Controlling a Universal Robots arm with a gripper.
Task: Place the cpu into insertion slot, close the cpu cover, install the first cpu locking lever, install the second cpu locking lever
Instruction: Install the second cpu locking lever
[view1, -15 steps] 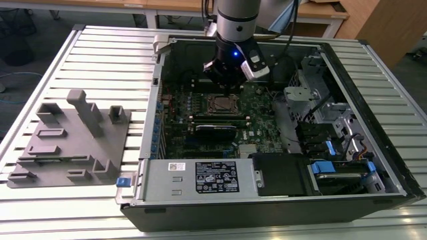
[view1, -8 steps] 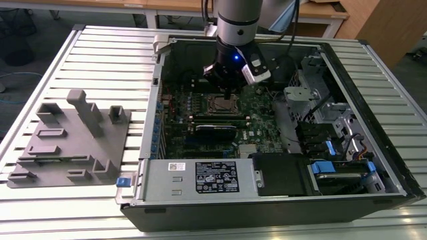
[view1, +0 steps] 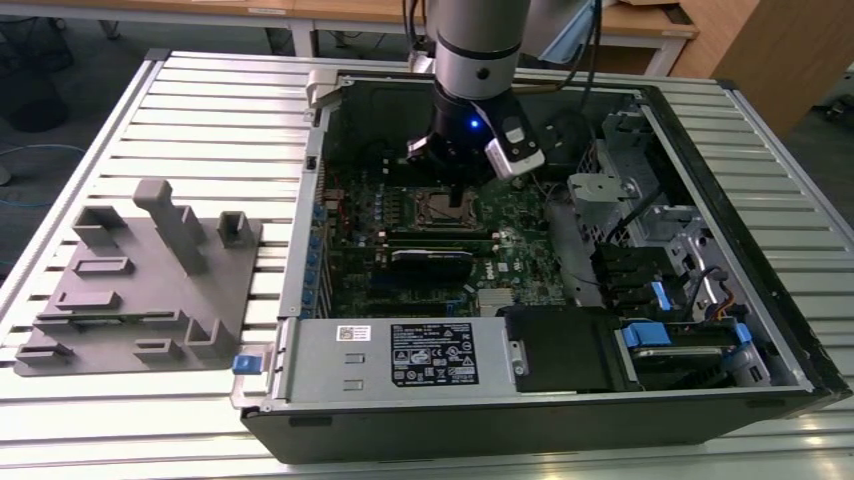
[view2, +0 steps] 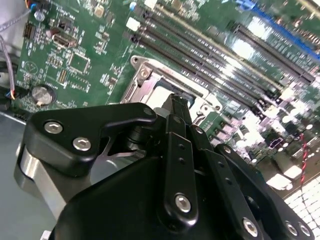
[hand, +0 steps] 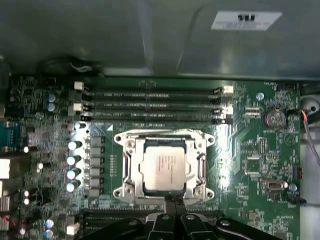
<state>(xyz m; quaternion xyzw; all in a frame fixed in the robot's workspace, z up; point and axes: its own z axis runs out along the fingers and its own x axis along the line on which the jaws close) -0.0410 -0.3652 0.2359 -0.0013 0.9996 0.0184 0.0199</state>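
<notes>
Beside the metal-rimmed square insertion slot (hand: 165, 169), holding the silvery-grey square cpu (hand: 165, 169), the black gripper (hand: 173, 201) is seen, fingers closed together, empty.

Robotics lab or workshop, slatted aluminium bench (view1: 200, 110), open computer case (view1: 534, 300), grey fixture block (view1: 140, 290) at left, wooden desks (view1: 334, 15) along top edge

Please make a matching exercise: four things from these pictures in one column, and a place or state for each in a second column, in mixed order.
Things:
1. cpu
2. cpu cover
3. gripper
4. grey fixture block

Places or states:
A. on the slatted table beside the computer case
B. closed down, framing the chip
C. seated in the insertion slot
D. at the socket's edge

Pairs: 1-C, 2-B, 3-D, 4-A
</notes>
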